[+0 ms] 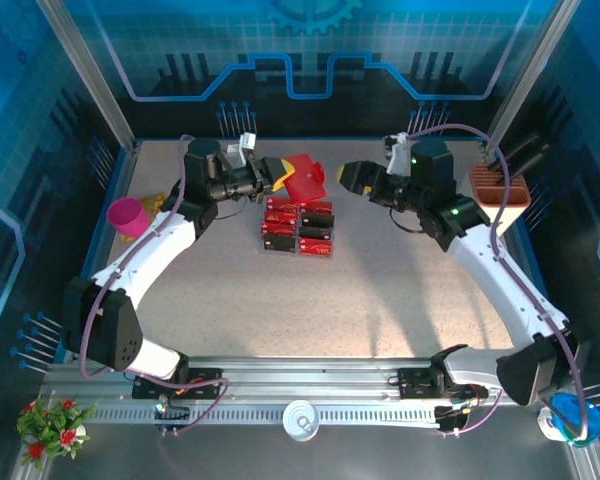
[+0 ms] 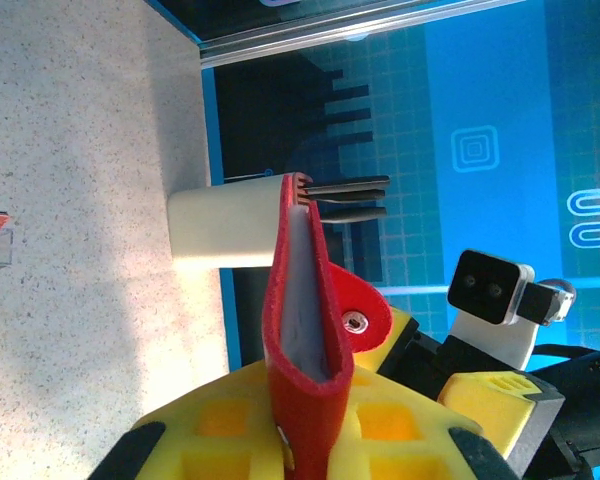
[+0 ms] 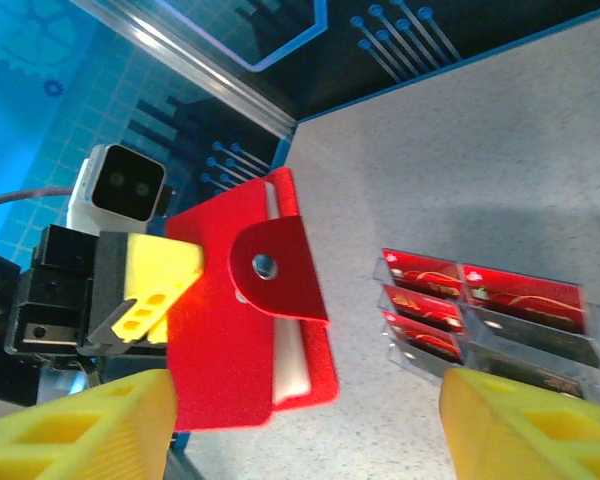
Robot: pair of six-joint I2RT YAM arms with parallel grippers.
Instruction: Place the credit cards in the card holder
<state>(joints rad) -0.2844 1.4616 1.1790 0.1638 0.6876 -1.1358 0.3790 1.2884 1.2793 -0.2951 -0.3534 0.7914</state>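
The speckled beige tabletop (image 1: 380, 290) carries a clear plastic compartmented tray (image 1: 298, 230) of red credit cards (image 1: 278, 238) at upper centre, a pink plastic cup (image 1: 128, 216) at left, and a beige slotted block (image 1: 498, 190) at upper right.

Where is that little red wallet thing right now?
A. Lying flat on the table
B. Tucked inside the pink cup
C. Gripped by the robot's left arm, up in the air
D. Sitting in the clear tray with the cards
C: the card holder is clamped in the left gripper and held up off the table.
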